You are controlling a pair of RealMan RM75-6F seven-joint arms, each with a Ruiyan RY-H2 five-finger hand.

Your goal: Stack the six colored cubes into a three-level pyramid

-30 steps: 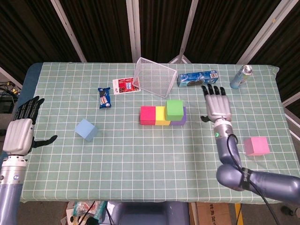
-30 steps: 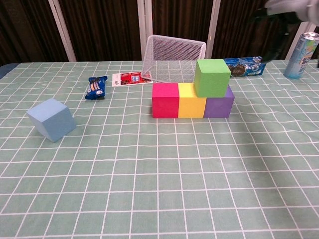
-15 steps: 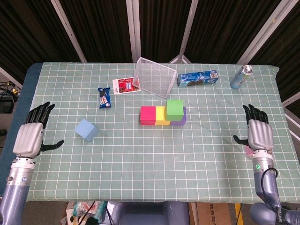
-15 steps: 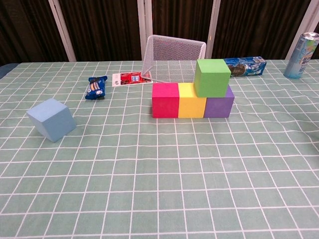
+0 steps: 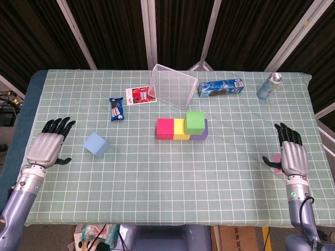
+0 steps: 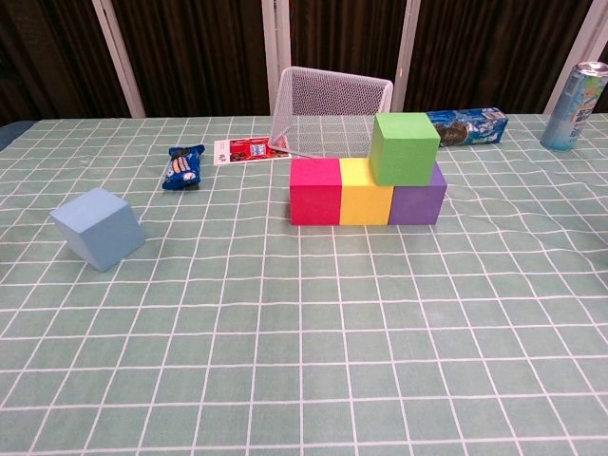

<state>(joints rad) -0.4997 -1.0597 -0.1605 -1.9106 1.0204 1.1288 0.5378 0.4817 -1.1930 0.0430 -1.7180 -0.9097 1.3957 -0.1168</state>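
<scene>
A red cube (image 5: 165,128), a yellow cube (image 5: 179,130) and a purple cube (image 5: 203,134) form a row at the table's middle. A green cube (image 5: 195,121) sits on top, over the yellow and purple ones. In the chest view the green cube (image 6: 405,147) stands slightly turned. A light blue cube (image 5: 96,144) lies alone at the left. My left hand (image 5: 47,149) hovers open just left of it. At the right edge my right hand (image 5: 293,156) is open above the pink cube (image 5: 273,162), which is mostly hidden. Neither hand shows in the chest view.
A tilted wire basket (image 5: 172,86) stands behind the row. Beside it lie a red card (image 5: 138,95) and a blue snack pack (image 5: 116,109). A cookie box (image 5: 221,87) and a can (image 5: 269,85) are at the back right.
My right hand left the spot beside the stack and came right and nearer, over the pink cube. My left hand drifted right toward the light blue cube.
</scene>
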